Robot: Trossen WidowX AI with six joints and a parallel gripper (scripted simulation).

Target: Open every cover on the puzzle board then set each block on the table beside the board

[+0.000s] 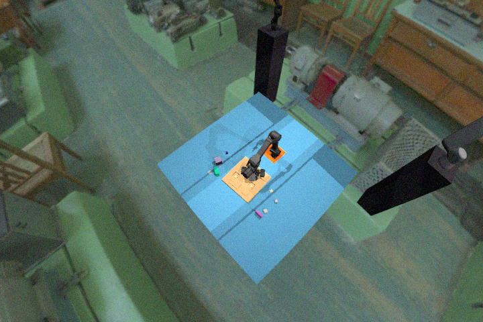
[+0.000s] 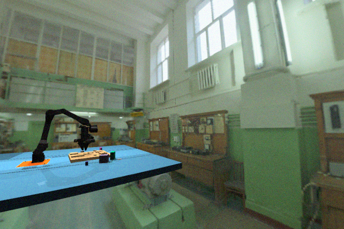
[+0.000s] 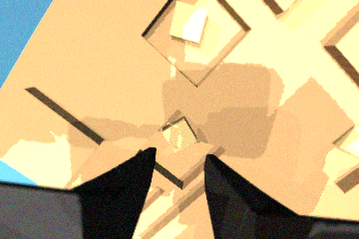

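Observation:
The tan puzzle board (image 1: 249, 196) (image 2: 80, 159) lies on the blue table. My gripper (image 2: 83, 149) (image 3: 180, 157) is open and empty, pointing down above the board; in the top view the arm hides its fingertips. In the wrist view a small pale yellow block (image 3: 179, 135) sits in a recess just beyond the fingertips. Another pale block (image 3: 188, 22) is in a larger square well at the top, and a third pale block (image 3: 355, 140) is at the right edge. Covers share the board's colour, so how far each stands open is unclear. The arm hides part of the board.
Beside the board on the table stand a purple-grey block (image 1: 218, 159) (image 2: 103, 158), a green block (image 1: 217, 172) (image 2: 112, 155), a small dark blue block (image 1: 226, 152) (image 2: 86, 163), a magenta block (image 1: 259, 213) and several small pale pieces. The arm's base stands on an orange plate (image 2: 23, 164).

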